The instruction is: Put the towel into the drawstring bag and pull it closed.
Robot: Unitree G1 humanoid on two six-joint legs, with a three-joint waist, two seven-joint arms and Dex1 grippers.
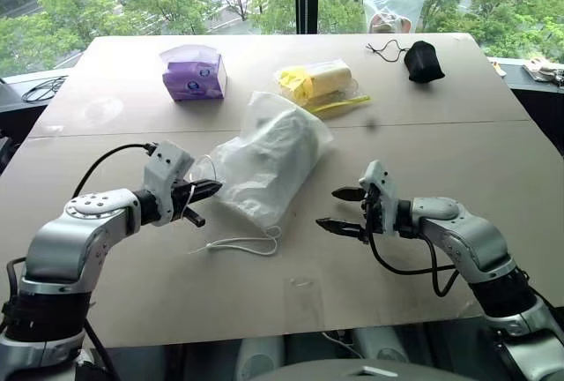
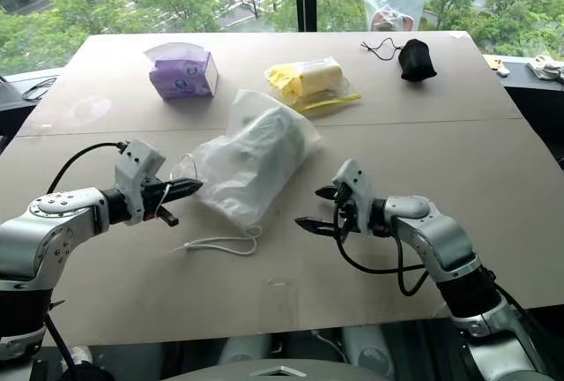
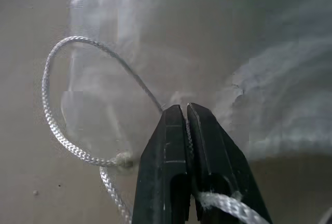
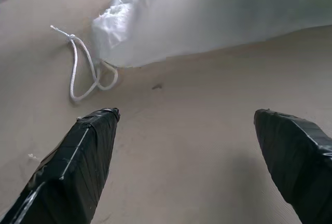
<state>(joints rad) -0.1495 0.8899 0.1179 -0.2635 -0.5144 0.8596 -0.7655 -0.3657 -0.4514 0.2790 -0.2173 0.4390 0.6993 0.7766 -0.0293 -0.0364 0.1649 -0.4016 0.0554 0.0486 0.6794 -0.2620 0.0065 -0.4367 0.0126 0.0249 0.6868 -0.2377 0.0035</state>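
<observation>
Nearest, right gripper, fingers spread wide above bare table. Left gripper pinching white cord at drawstring bag, mid-table, translucent, crumpled, bulging. Behind: purple tissue pack, yellow packet, black pouch.

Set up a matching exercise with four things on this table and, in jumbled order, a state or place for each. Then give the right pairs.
Things
1. left tool
2. right tool
3. drawstring bag
4. black pouch

States or places
A. lying on its side in the middle of the table, cord loops trailing from its mouth
B. at the far right of the table, near the window
C. shut on a white cord
D. open, holding nothing, above bare tabletop

Pairs: 1-C, 2-D, 3-A, 4-B
</observation>
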